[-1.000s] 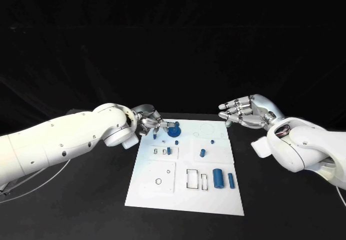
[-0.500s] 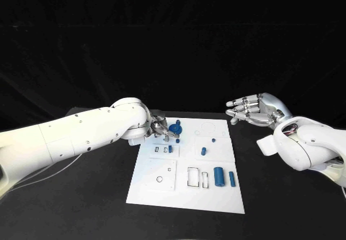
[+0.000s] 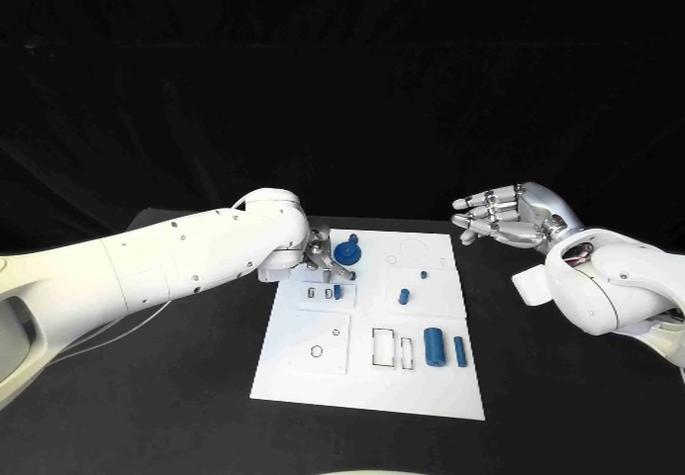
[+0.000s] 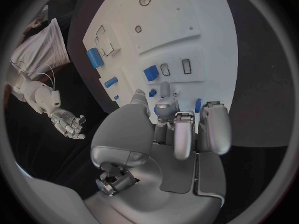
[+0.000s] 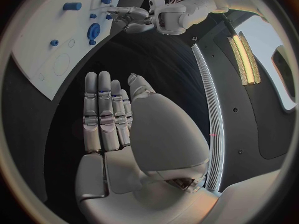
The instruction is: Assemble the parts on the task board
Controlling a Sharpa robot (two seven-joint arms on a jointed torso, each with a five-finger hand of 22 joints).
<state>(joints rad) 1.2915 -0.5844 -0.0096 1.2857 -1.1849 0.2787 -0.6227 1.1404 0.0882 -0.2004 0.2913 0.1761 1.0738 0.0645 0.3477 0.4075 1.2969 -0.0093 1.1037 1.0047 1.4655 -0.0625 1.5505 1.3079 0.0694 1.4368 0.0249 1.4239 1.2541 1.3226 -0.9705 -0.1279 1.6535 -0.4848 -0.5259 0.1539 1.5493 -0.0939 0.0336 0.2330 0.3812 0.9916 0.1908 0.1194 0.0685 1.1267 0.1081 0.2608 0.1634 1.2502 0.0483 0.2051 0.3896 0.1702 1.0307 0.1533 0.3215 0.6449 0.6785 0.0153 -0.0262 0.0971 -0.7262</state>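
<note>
At the far left corner of the task board point(image 3: 429, 391), the left hand point(image 3: 317, 251) hangs low over the white surface with its fingers curled downward just in front of a round blue gear point(image 3: 347, 254). From the left wrist view the fingers point(image 4: 184, 134) bunch close together and hide most of that piece, but they do not hold it. A small blue block point(image 4: 151, 73) lies just beyond the fingertips, beside two empty rectangular slots. Further out on the board lie a short blue peg point(image 3: 404, 295) near the middle, and, toward the near right, a thick blue cylinder point(image 3: 433, 350) with a thinner blue bar point(image 3: 459, 350) beside it, both lengthwise. Empty rectangular outlines sit just left of the cylinder, and a circular hole marks the square panel on the near left.

The right hand point(image 3: 507, 219) is raised off the board's far right corner, apart from every part, its fingers point(image 5: 99, 109) straight and side by side with nothing in the palm.

The board is a long white plate lying lengthwise away from the robot on the black table point(image 3: 171, 396). Bare black table surface borders it on both long sides and along the near edge; the left forearm crosses the table to the board's far left, and the right arm stays off its right edge.
</note>
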